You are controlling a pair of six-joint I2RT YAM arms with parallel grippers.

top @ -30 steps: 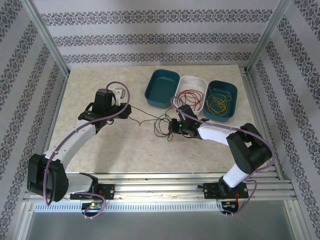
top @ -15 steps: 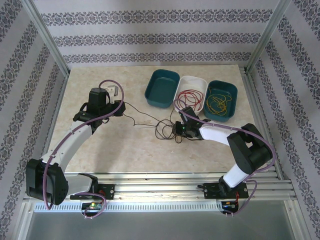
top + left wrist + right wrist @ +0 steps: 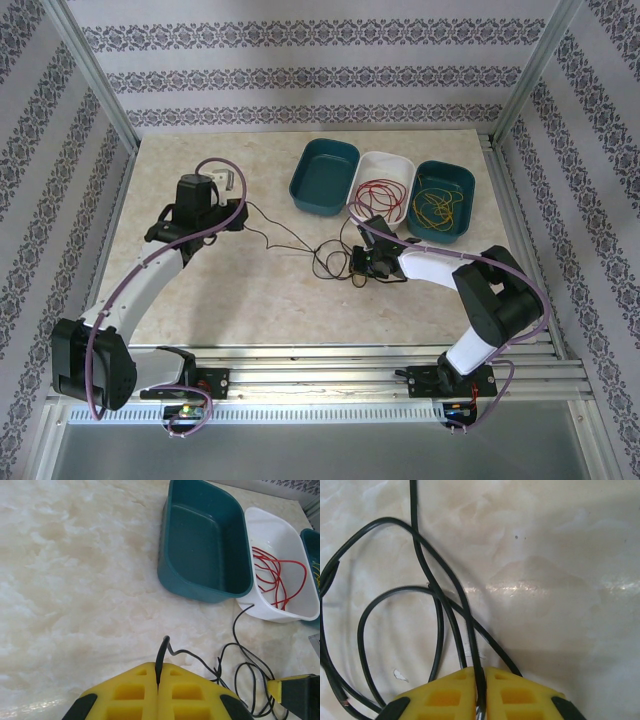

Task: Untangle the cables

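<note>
I almost have both ends of this pull clamped: my left gripper (image 3: 158, 680) is closed tight on one strand of the black cable (image 3: 413, 500), and my right gripper (image 3: 481, 682) is closing on another strand of it, just behind where at least 2 loops cross. The rest of that cable lies bunched on the table (image 3: 250, 300) between the arms. To do this well, I judge I should draw the 2 grippers apart slowly and low, watching those crossings, and stop if one tightens into a knot instead of sliding. The red cable (image 3: 378, 190) sits in the white bin (image 3: 390, 168) and the yellow cable (image 3: 435, 207) in the right teal bin (image 3: 447, 166). A free black tail reaches the foot of the white bin beside the left teal bin (image 3: 323, 177), so it may snag there.
</note>
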